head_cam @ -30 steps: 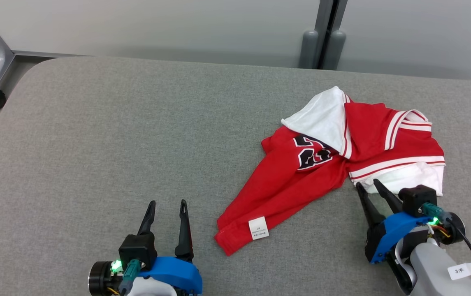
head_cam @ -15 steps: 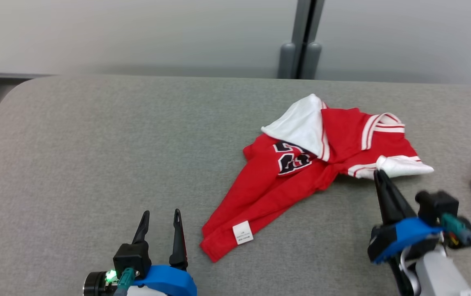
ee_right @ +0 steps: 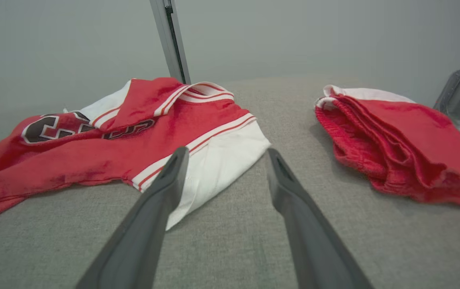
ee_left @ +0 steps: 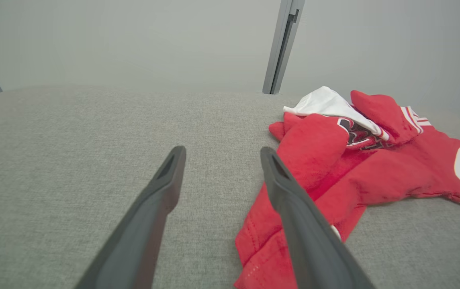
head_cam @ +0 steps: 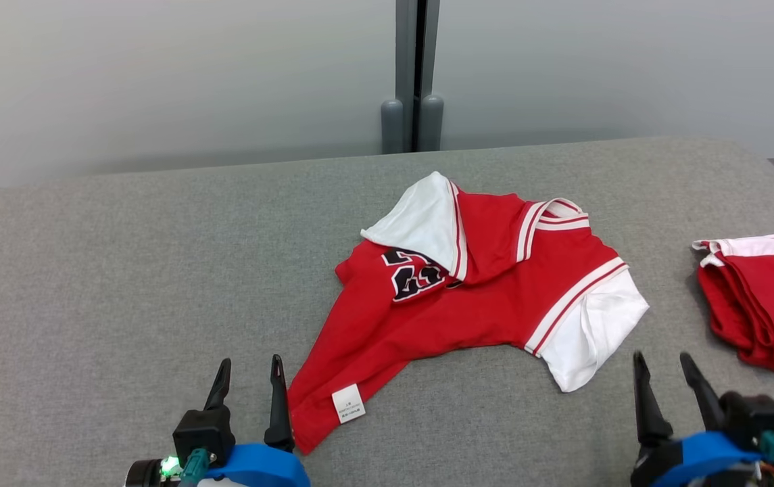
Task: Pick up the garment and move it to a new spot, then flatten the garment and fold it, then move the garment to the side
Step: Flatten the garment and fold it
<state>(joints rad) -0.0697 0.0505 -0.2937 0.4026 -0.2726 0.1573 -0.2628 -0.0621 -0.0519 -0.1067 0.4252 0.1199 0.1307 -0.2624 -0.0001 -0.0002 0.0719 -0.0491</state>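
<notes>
right gripper (head_cam: 662, 360) spread wide and empty, just beside the white sleeve of the red garment (head_cam: 468, 304), left gripper (head_cam: 250, 365) also spread, empty, beside its hem, garment crumpled mid grey table (head_cam: 123, 284), folded red cloth (head_cam: 765, 297) near right edge

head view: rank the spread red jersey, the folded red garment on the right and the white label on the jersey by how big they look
1. red jersey, clearly the largest.
2. folded red garment; the picture's right edge cuts it off, so its full extent is unsure.
3. white label, by far the smallest.
</notes>
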